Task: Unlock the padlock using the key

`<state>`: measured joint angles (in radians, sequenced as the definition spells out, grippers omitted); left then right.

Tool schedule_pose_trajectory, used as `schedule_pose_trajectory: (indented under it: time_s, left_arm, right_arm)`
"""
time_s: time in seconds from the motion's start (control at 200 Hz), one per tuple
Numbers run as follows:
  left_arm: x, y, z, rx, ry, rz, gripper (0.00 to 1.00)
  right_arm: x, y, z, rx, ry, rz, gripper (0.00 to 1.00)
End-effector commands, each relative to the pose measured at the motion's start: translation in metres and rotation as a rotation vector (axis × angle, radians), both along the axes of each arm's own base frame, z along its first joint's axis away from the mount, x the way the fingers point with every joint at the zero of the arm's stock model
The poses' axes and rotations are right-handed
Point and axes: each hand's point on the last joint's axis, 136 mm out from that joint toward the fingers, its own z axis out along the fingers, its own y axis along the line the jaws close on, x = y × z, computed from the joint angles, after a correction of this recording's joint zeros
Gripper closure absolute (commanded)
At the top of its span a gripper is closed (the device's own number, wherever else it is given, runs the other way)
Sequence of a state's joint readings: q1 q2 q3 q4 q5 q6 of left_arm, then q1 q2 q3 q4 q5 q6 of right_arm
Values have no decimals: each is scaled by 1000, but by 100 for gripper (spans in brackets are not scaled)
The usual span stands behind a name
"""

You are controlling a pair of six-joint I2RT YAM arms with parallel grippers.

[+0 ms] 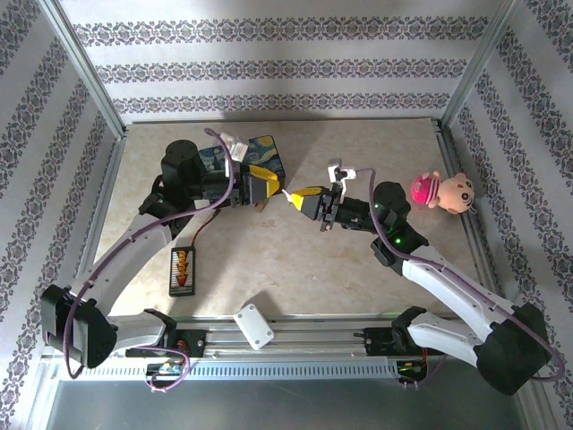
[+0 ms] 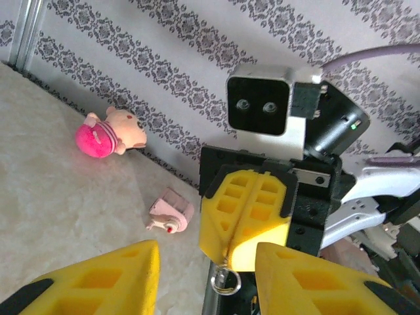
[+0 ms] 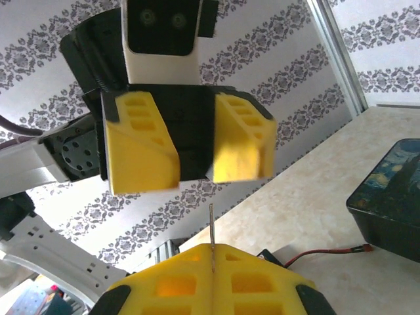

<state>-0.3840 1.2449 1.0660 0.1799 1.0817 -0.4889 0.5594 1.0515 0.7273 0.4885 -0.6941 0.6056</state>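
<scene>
My right gripper (image 1: 295, 195) (image 3: 212, 249) is shut on the key (image 3: 211, 224). The key's thin blade sticks straight out past the yellow fingertips. In the left wrist view the right gripper (image 2: 229, 258) faces the camera, and the key's small silver ring (image 2: 226, 281) hangs from its closed tips. My left gripper (image 1: 271, 186) (image 2: 205, 254) (image 3: 195, 177) stands open just in front of the key tip, with nothing between its fingers. Both grippers are lifted above the table, nose to nose. The padlock is hidden.
The starry-night box (image 1: 261, 155) (image 3: 388, 205) sits behind the left gripper. A pink plush (image 1: 442, 190) (image 2: 109, 134) lies at the right wall, and a small pink object (image 2: 172, 213) lies on the table. A black-and-orange striped bar (image 1: 182, 271) and a white block (image 1: 253, 325) lie near the front.
</scene>
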Motion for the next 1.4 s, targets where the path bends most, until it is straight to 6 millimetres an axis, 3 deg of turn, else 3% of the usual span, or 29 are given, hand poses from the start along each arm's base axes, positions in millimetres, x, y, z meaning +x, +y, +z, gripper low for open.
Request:
schedule_pose_trajectory:
  time_s: [0.0,0.27,0.68,0.775,1.394]
  left_arm:
    - [-13,1,18,-60,-52,-63,60]
    - [-7,-1,10,-55,-46,-66,52]
    - [-6,-9,7,-122,4,-159,61]
    - [-4,-10,3,-119,21,-163,68]
    - [-3,-12,-4,-110,69,-188,74]
  right_arm:
    - [3,-6,7,15,-34,-37,100]
    - [1,-3,10,25,-28,-16,100]
    - [-1,-1,12,31,-31,-9,100]
    - [-1,0,11,31,-29,-7,100]
    - [0,1,12,40,-26,-6,100]
